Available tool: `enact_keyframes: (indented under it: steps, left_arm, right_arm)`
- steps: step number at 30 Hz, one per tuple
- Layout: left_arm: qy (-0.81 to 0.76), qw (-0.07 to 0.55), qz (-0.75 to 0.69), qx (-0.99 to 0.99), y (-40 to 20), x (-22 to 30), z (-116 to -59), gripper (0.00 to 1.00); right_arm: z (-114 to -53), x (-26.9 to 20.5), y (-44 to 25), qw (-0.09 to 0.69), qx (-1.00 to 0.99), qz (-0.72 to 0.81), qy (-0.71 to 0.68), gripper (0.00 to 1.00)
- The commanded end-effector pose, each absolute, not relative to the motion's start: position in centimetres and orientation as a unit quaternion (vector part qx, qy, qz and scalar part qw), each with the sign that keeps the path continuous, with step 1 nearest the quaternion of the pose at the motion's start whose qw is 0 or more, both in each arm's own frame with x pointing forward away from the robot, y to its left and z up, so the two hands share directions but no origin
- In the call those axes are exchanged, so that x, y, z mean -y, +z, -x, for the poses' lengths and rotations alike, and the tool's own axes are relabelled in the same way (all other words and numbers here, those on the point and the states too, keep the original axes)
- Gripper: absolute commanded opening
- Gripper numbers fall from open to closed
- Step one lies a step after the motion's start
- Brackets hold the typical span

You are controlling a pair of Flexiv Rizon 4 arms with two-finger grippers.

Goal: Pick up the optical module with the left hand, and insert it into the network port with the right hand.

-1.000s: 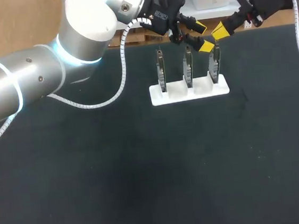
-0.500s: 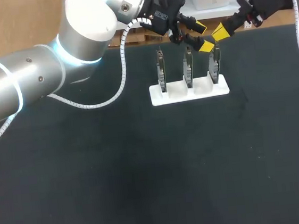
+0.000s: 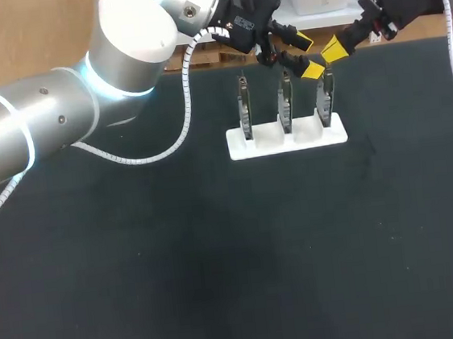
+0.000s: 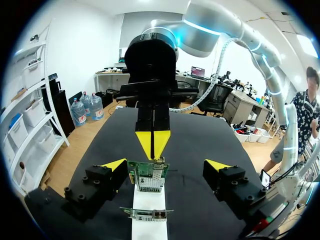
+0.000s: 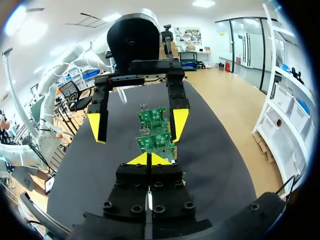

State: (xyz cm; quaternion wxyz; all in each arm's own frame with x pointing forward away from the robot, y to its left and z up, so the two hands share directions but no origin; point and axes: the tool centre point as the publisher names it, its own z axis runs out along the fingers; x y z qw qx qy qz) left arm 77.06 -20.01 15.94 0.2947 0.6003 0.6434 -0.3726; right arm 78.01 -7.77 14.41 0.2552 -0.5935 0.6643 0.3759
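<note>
Three network cards stand upright in a white holder at the far side of the dark tabletop, seen from the head view. The left end effector hangs over the middle and right-hand cards with its yellow tips apart. The right end effector sits just above the right-hand card.

Left wrist view: the left end effector is spread wide, with nothing gripped. The nearest card stands between its fingers without touching them. Opposite, the right end effector has its tips pressed together at that card's upper edge.

Right wrist view: the right end effector shows its tips together just short of the near card. The left end effector straddles the row, fingers apart.

Finding: the optical module cannot be made out in any view. It may be pinched in the right tips or already seated in a port. The left hand holds nothing, so the stage of insertion is unconfirmed.
</note>
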Motion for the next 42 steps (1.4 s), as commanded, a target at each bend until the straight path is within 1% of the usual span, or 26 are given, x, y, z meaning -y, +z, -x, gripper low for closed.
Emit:
enact_keyframes:
  steps: [1, 20, 42]
  left_arm:
    - [-0.373, 0.291, -0.602, -0.643, 16.0, 20.09, -77.32, 1.0]
    - [-0.373, 0.291, -0.602, -0.643, 16.0, 20.09, -77.32, 1.0]
    - [-0.373, 0.291, -0.602, -0.643, 16.0, 20.09, -77.32, 1.0]
  right_arm:
    - [-78.12, 7.75, 11.96, 0.25, -0.666, 0.593, 0.377, 0.0]
    - [-78.08, 8.02, 11.1, 0.237, -0.671, 0.591, 0.38, 0.0]
    - [-78.52, 7.83, 11.92, 0.245, -0.668, 0.588, 0.386, 0.0]
